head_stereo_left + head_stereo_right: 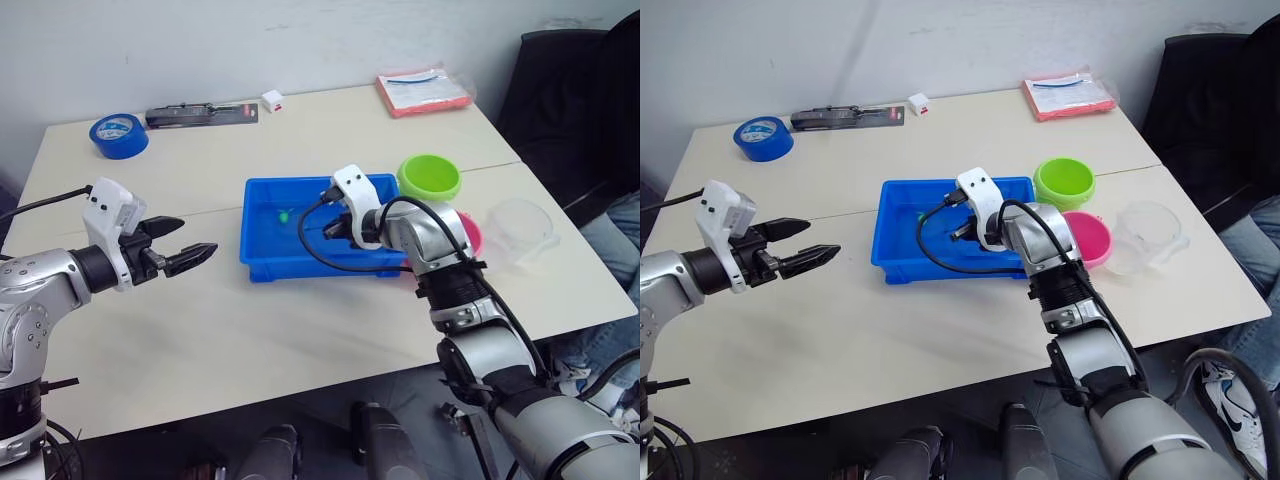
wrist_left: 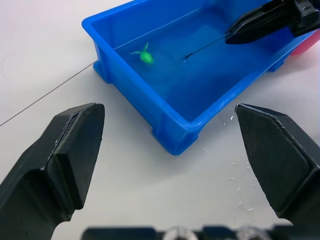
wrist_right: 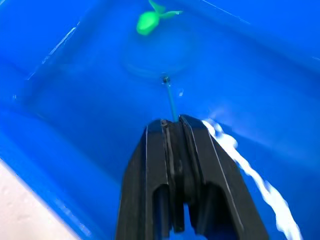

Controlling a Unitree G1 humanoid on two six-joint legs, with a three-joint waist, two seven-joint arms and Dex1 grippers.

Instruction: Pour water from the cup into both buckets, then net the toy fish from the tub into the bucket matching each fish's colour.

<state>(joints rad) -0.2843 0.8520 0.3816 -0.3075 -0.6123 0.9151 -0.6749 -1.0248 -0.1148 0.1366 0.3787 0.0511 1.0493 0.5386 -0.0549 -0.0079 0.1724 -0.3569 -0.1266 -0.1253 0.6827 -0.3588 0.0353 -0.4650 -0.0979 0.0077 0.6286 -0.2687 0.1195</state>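
Left eye view: nearest is the right gripper (image 1: 335,226), reaching over the tub's (image 1: 262,262) near rim, its arm crossing the table's (image 1: 200,330) near edge. Left gripper (image 1: 188,252) hangs over bare table near the left edge, released, holding nothing. Green bucket (image 1: 430,177) sits just beyond the tub's far right corner; pink bucket (image 1: 470,232) is partly hidden behind the right arm; cup (image 1: 520,230) stands towards the right edge.

Right eye view: pink bucket (image 1: 1087,238) sits between tub and cup. Tape roll (image 1: 764,137) lies at the far left corner, a dark flat tool (image 1: 845,117) along the far edge, a red packet (image 1: 1067,93) at the far right corner. A dark chair (image 1: 1210,90) stands beyond the table against a pale wall.

Left wrist view: one green fish (image 2: 146,56) lies in the tub's water.

Right wrist view: right fingers (image 3: 200,165) clenched on the net's handle (image 3: 170,102). The hoop lies just short of the fish (image 3: 148,21), apart from it.

Judgement: netting step. Slide the hoop under the fish, lift level, then carry to the green bucket.
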